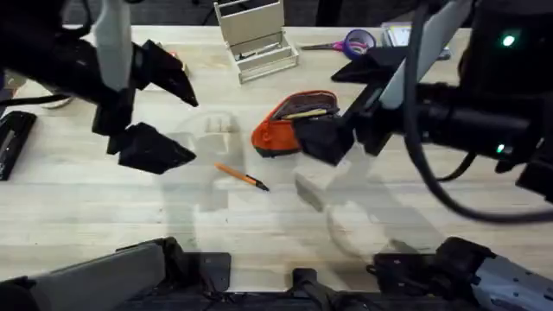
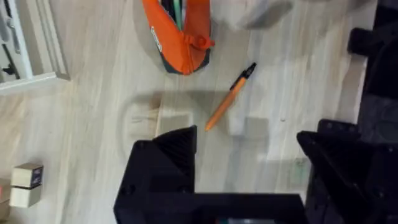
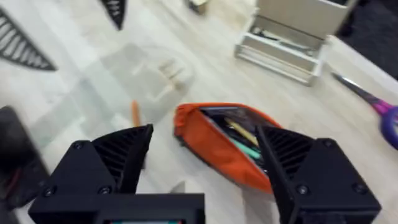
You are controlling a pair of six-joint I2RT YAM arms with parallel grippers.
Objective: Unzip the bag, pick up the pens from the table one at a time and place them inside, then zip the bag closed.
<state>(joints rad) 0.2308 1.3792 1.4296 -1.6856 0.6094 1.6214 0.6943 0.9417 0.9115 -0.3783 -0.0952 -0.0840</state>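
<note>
Lying unzipped near the middle of the table (image 1: pixel 104 216), the bag (image 1: pixel 278 130) shows its mouth gaping, and the right wrist view looks straight into it, where a green pen (image 3: pixel 247 151) rests among what seem to be other slim items, though the blur makes them hard to name. The orange pen (image 1: pixel 242 176) lies flat on the bare wood just beside the bag, apart from it, with its black tip pointing away from the left arm's base. The left gripper (image 1: pixel 164 108) hangs over the table beside that pen with its fingers spread wide and nothing between them. The right gripper (image 3: pixel 205 158) hovers above the bag, its fingers likewise spread wide and empty. A white desk organizer (image 1: pixel 255 39) stands at the far edge, and purple-handled scissors (image 1: pixel 350 43) lie near it.
</note>
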